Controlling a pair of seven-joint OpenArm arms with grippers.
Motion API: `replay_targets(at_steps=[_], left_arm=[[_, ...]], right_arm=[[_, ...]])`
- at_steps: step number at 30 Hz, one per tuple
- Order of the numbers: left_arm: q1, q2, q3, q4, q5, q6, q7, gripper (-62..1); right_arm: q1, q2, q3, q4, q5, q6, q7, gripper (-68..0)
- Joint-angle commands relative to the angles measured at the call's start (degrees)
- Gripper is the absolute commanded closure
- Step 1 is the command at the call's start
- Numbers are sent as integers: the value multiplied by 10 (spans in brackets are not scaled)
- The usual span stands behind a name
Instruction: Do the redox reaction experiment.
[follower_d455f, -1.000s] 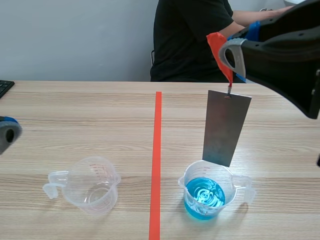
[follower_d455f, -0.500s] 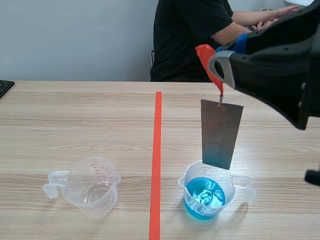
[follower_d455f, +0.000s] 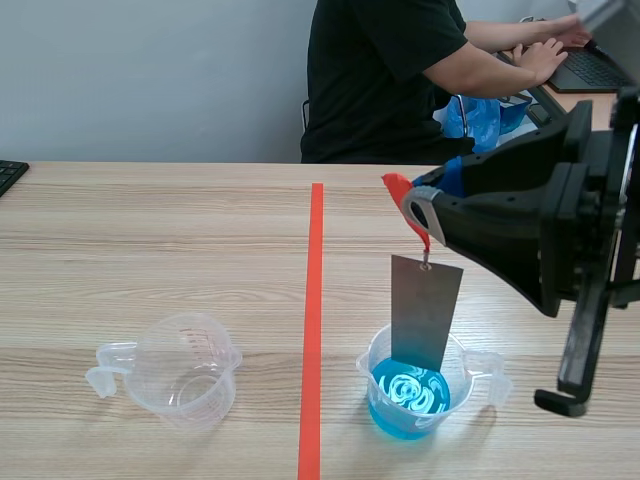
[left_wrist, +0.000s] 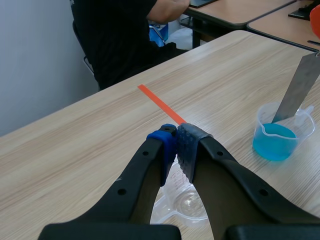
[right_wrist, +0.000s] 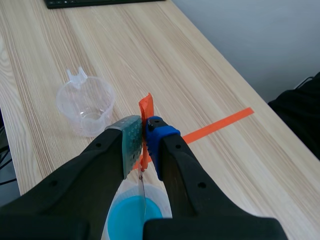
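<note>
My right gripper (follower_d455f: 428, 203) is shut on an orange-red tab (follower_d455f: 403, 190), from which a grey metal plate (follower_d455f: 425, 310) hangs upright. The plate's lower end dips into a clear beaker of blue liquid (follower_d455f: 408, 395) right of the tape line. In the right wrist view the tab (right_wrist: 145, 107) sits between the pads of that gripper (right_wrist: 145, 134), with the blue beaker (right_wrist: 131, 216) straight below. An empty clear beaker (follower_d455f: 185, 370) stands left of the line. My left gripper (left_wrist: 176, 146) is shut on nothing above the empty beaker (left_wrist: 186, 197); the left arm is out of the scene view.
A person in a black shirt (follower_d455f: 385, 70) sits across the table with hands on a keyboard at the far right. A second keyboard's corner (follower_d455f: 8, 175) shows at the left edge. An orange-red tape line (follower_d455f: 314, 300) runs down the table's middle.
My right gripper has come down and to the left with the plate; its lower end now sits inside the blue beaker. The left gripper has left the scene view's left edge.
</note>
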Motion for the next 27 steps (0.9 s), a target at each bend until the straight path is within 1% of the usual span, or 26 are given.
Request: replay_targets(at_steps=[1,4,7,13,17,20,27], left_arm=[[-3,-2,5,1,-8,-1,-8,-43],[-3,-2,5,1,-8,-1,-8,-43],[-3,-2,5,1,-8,-1,-8,-43],[-3,-2,5,1,-8,-1,-9,-43],[-3,-2,5,1,-8,-1,-9,-43],[-3,-2,5,1,-8,-1,-9,-43],[-10,-2,5,1,-8,-1,-7,-43]], right_arm=[[2,0,-2,-15,0,3,21,-15],[3,0,-11,-46,-13,3,45,-15],[6,0,-18,-72,-37,3,70,-15],[26,0,-32,-129,-64,3,99,-15],[31,0,-45,-161,-74,3,120,-15],[31,0,-50,-172,-83,3,127,-15],[31,0,-52,-175,-84,3,129,-15]])
